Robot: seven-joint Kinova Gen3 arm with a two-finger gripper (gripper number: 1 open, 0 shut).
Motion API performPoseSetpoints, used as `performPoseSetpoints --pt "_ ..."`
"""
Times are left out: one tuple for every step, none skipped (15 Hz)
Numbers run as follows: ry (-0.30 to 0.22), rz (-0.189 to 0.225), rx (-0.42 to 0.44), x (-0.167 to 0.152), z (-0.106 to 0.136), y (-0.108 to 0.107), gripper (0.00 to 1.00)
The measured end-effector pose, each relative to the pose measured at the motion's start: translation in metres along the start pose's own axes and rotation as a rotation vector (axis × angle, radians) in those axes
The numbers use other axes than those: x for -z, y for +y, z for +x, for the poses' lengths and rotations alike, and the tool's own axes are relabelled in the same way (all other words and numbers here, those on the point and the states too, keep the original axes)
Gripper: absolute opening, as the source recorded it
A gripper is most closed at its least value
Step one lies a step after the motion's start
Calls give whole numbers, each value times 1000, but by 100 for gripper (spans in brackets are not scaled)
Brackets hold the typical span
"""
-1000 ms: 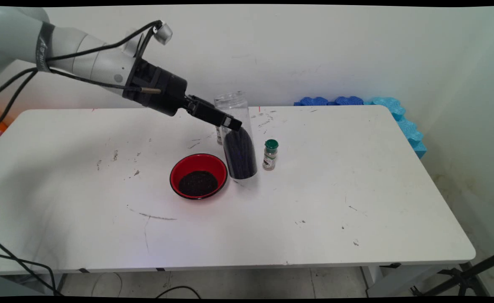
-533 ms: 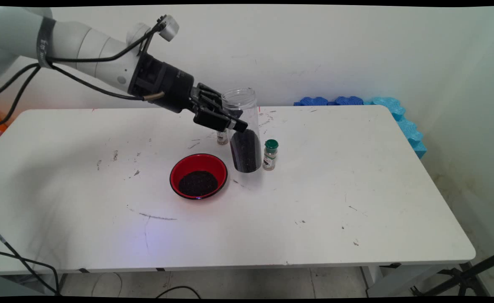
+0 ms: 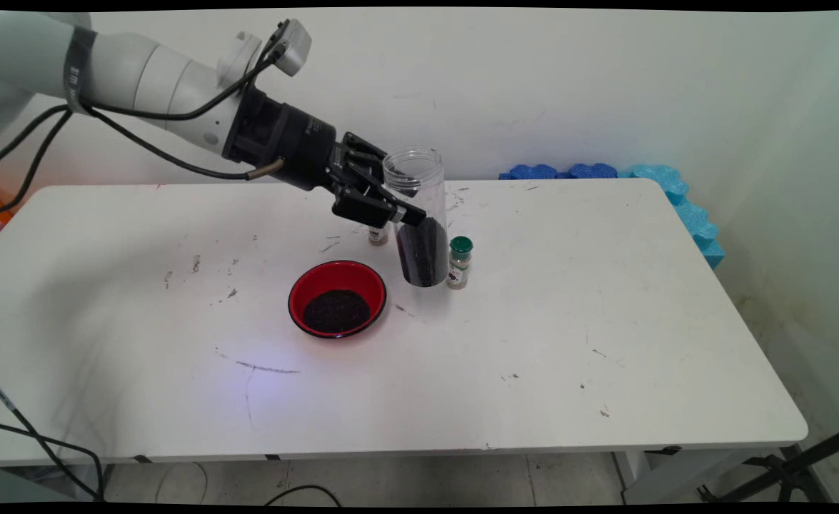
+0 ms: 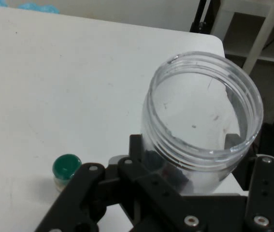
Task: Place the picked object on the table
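Note:
My gripper [image 3: 406, 214] is shut on a clear plastic jar [image 3: 419, 214], half full of dark grains, and holds it lifted a little above the table, nearly upright with its open mouth up. In the hand view the jar's open rim [image 4: 204, 108] shows large just beyond my fingers [image 4: 141, 164]. A red bowl [image 3: 337, 298] with dark grains in it sits on the table to the lower left of the jar. A small spice bottle with a green cap [image 3: 460, 262] stands just right of the jar; its cap [image 4: 66, 166] shows in the hand view too.
A second small bottle [image 3: 377, 235] stands behind the jar, partly hidden by my gripper. Blue foam pieces [image 3: 605, 172] lie along the table's far right edge by the wall. The white table [image 3: 605, 321] carries scattered dark marks.
The jar has come up a little and swung from tilted to nearly upright, moving slightly right with my gripper. The bowl and green-capped bottle have stayed put.

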Motion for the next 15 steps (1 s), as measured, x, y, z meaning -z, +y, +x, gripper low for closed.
performPoseSetpoints --pt "0 1 -10 0 1 1 0" --pt "1 2 -18 -1 2 1 0" --pt "1 3 -25 -1 2 2 0" --pt "2 5 -30 -2 2 2 0" --pt "3 8 -29 -3 3 3 0" --pt "4 11 -25 -5 2 3 0" --pt "5 15 -18 -8 2 3 0" --pt "6 18 -11 -12 1 4 0" --pt "7 21 -1 -17 0 5 0" --pt "6 24 8 -22 -1 6 0" --pt "5 25 15 -28 -3 7 0" --pt "2 26 22 -35 -5 8 0" --pt "-2 27 27 -42 -7 10 0" --pt "-8 28 32 -49 -10 11 0" --pt "-12 30 38 -55 -13 12 0"
